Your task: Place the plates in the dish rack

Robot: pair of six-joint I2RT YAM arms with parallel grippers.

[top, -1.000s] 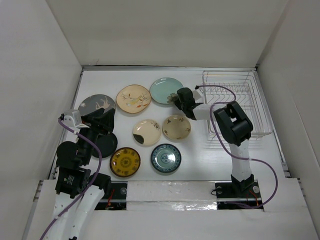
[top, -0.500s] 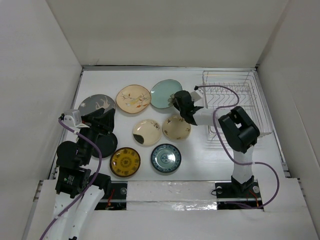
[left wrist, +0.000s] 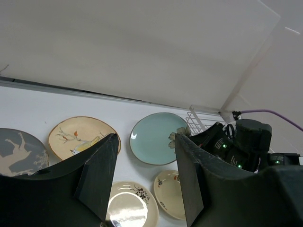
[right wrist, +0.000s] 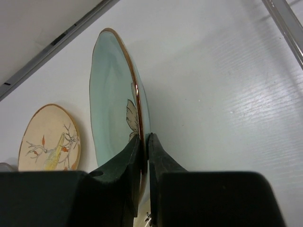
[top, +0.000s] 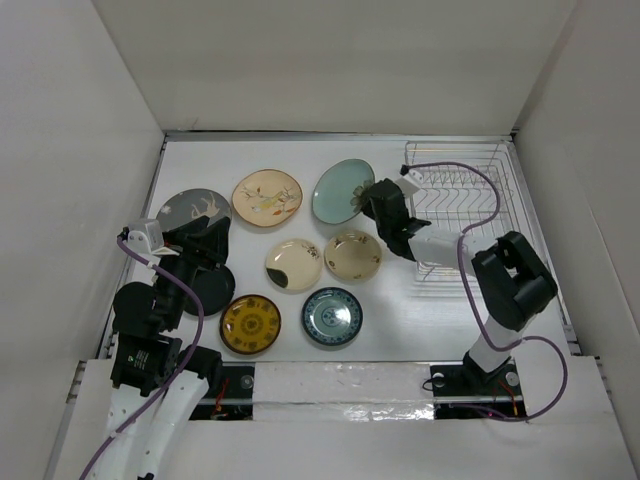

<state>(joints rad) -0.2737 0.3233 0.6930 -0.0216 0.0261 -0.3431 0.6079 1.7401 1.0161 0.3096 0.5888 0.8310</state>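
Note:
My right gripper (top: 368,202) is shut on the rim of the pale green plate (top: 340,190) and holds it tilted up, off the table, just left of the dish rack (top: 470,210). In the right wrist view the plate (right wrist: 111,99) stands on edge between my fingers (right wrist: 144,144). My left gripper (left wrist: 144,177) is open and empty, above the left side, looking over the cream bird plate (left wrist: 78,137) and the green plate (left wrist: 154,139). The other plates lie flat: grey deer (top: 192,211), cream bird (top: 267,198), two small cream ones (top: 293,264) (top: 353,254), yellow (top: 250,324), blue-green (top: 332,316), black (top: 212,290).
The silver wire rack stands at the right back of the white table, holding no plates. White walls close in the back and both sides. A purple cable (top: 455,175) loops from the right arm over the rack.
My right gripper has lifted the pale green plate off the table, tilted it on edge and carried it right toward the rack. The left arm has not moved.

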